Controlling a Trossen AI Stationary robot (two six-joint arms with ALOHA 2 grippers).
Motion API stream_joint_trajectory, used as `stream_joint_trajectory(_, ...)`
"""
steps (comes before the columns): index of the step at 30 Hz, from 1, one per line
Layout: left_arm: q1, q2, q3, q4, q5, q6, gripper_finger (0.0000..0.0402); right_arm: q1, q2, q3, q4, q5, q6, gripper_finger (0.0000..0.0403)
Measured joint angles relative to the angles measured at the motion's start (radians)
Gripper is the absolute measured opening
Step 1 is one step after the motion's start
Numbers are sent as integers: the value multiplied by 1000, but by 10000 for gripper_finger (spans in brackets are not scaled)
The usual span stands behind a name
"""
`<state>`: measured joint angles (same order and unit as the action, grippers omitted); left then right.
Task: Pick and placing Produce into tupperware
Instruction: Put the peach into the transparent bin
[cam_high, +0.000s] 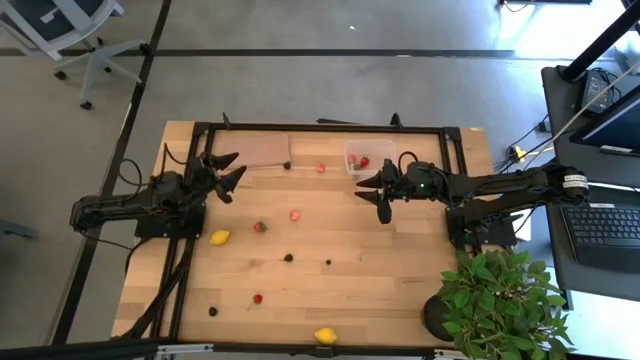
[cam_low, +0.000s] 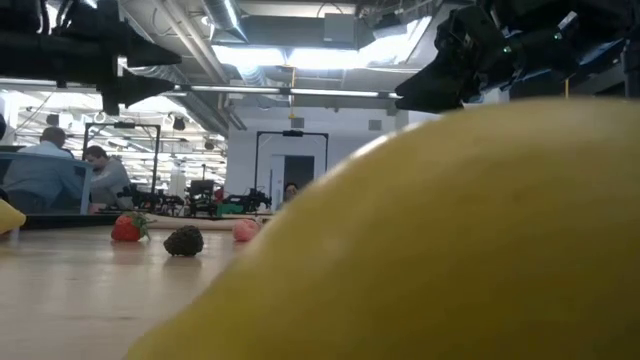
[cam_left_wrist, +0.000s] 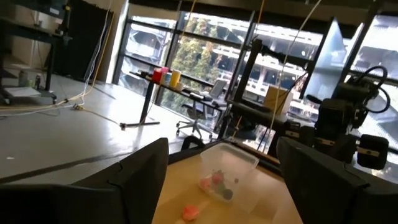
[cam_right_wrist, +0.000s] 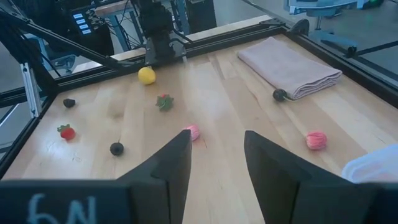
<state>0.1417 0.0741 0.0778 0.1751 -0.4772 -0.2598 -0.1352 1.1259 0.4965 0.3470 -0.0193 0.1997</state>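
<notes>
Toward twelve o'clock on the pale wooden table, near its black frame rail, sits the clear, round-cornered plastic tub with red pieces inside. Just at its four o'clock hangs the right hand, fingers partly spread, holding nothing. At nine o'clock the left hand is spread wide beside a folded cloth. Strawberries, lemons and dark berries lie scattered with open wood between.

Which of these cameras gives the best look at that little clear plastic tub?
The left wrist view: the tub sits in plain sight between that gripper's fingers, with reddish fruit pieces inside. The high view shows it small beside the right gripper. The right wrist view catches only an edge. The low view does not show it.
</notes>
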Motion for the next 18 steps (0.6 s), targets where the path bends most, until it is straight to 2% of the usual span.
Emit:
stream_joint_trajectory(5,9,195,134,-13,11,0,291,0,0,0,0,0,-2,152)
stream_joint_trajectory(10,59,474,333,-102,72,-43,291,0,0,0,0,0,16,152)
stream_joint_trajectory(15,161,756,557,-326,242,-105,291,0,-3,0,0,0,58,152)
stream_joint_trajectory(18,230,903,665,-357,388,-73,291,0,-12,1,-5,-5,56,152)
